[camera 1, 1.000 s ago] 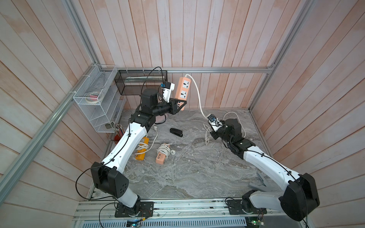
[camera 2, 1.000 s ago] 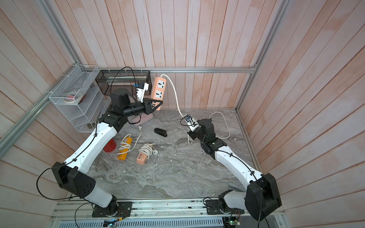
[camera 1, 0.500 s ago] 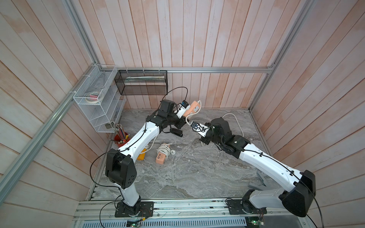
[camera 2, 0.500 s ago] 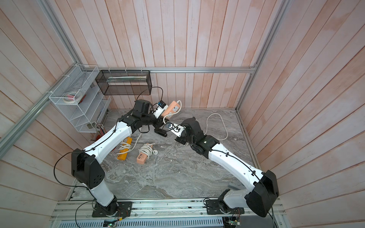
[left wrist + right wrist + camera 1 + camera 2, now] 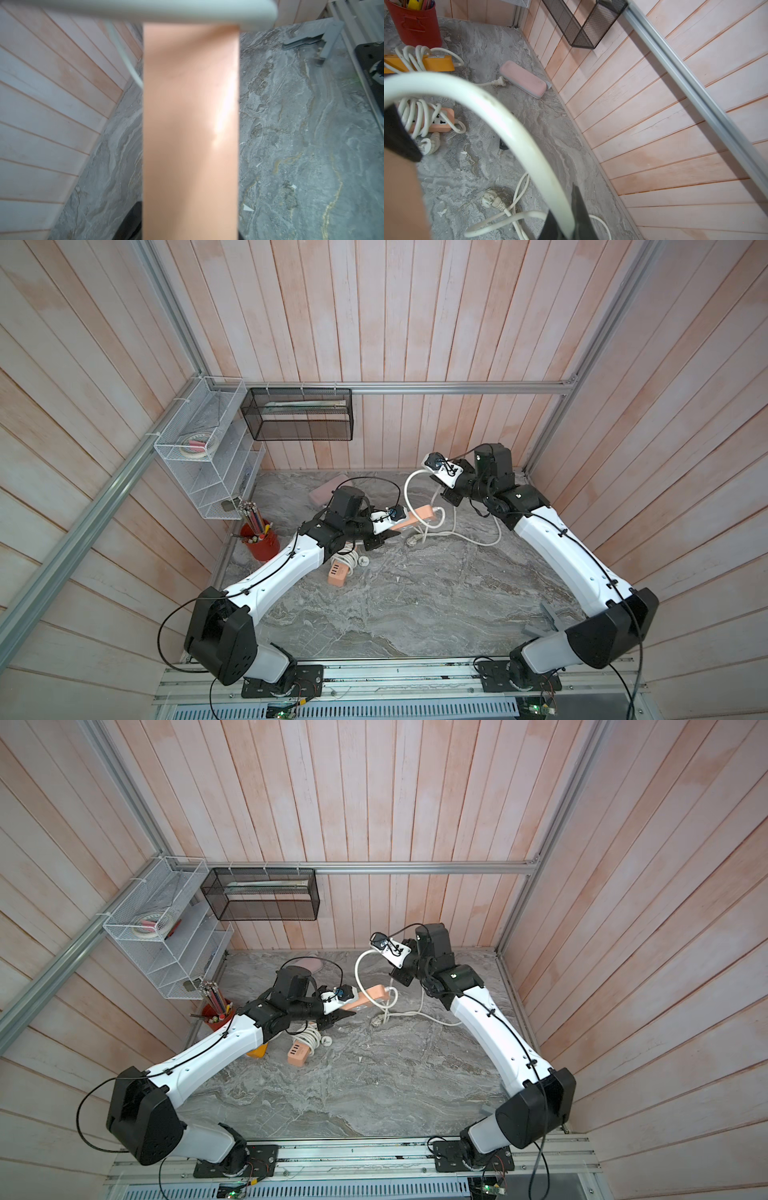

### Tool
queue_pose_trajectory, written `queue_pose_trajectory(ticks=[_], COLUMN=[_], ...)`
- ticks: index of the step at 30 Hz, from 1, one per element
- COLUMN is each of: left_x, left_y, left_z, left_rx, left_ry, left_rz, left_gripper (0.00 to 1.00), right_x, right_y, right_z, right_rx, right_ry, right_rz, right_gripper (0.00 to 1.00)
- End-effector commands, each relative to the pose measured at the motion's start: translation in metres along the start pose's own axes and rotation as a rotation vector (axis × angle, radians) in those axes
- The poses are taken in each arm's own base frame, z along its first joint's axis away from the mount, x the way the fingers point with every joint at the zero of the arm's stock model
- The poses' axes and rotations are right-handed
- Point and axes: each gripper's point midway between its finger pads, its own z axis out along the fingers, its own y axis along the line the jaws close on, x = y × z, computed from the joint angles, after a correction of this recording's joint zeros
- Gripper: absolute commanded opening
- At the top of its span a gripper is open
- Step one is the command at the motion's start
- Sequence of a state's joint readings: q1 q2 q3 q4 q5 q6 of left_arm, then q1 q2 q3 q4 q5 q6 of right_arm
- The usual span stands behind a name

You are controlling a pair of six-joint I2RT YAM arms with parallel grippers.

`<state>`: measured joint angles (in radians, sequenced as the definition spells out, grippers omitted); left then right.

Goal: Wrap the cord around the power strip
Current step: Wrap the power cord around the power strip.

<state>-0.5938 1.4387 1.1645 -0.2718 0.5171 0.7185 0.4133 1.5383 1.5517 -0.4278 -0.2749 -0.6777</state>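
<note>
1. In both top views the power strip (image 5: 422,514) has come down from standing upright by the back wall and now lies nearly level, low over the counter (image 5: 415,614), a little toward 12 o'clock of its centre. The left tool (image 5: 395,529) stays clenched on the strip's near end. The right tool (image 5: 449,495), clamped on the cord (image 5: 409,493), has swung out to 1 o'clock of the strip and upward, so the cord rises in a tall arch from the strip's far end. I judge that a turn is being drawn out and most of the wrapping is still to do, since slack lies on the counter, with the plug at 7 o'clock of the strip's tip
2. Only the left wrist view shows the strip's plain peach face (image 5: 190,128) bare of turns along its length, with one blurred run of cord (image 5: 187,8) crossing its far end
3. Only the right wrist view shows the grip itself, with the cord (image 5: 512,133) pinched between the dark fingers (image 5: 583,218). It also shows the plug (image 5: 492,200) lying free below and two other strips (image 5: 440,122) already wound
</note>
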Motion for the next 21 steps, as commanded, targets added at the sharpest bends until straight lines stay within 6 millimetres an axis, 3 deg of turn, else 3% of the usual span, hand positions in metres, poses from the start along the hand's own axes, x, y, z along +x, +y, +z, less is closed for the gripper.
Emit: queue_pose_trajectory(ticks=[1,4,7,9,13,18,21], left_x=[-0.069,-0.091,-0.101,-0.101,-0.106,-0.123,-0.129], left_y=[-0.009,0.004,0.021,0.028,0.042,0.051,0.053], left_z=[-0.016,-0.029,-0.039,-0.041,-0.046,-0.051,-0.053], left_rx=[-0.01,-0.092,-0.154,-0.156,-0.175,-0.163,-0.155], left_ry=[-0.234,-0.302,-0.298,-0.274,-0.26,-0.283,-0.289], left_rz=[0.159,0.126,0.078,0.039,-0.027,-0.086,-0.104], left_gripper=[0.0,0.0,0.0,0.0,0.0,0.0,0.0], right_x=[0.007,0.027,0.044,0.045,0.043,0.06,0.06], right_y=[0.011,0.02,0.028,0.033,0.041,0.045,0.054], right_z=[0.023,0.046,0.055,0.053,0.052,0.076,0.09], right_rx=[-0.135,-0.186,-0.186,-0.178,-0.149,-0.026,-0.031], right_ry=[-0.041,-0.092,-0.177,-0.248,-0.378,-0.416,-0.431], right_rz=[0.091,0.208,0.322,0.38,0.527,0.693,0.737], right_gripper=[0.0,0.0,0.01,0.08,0.32,0.49,0.57])
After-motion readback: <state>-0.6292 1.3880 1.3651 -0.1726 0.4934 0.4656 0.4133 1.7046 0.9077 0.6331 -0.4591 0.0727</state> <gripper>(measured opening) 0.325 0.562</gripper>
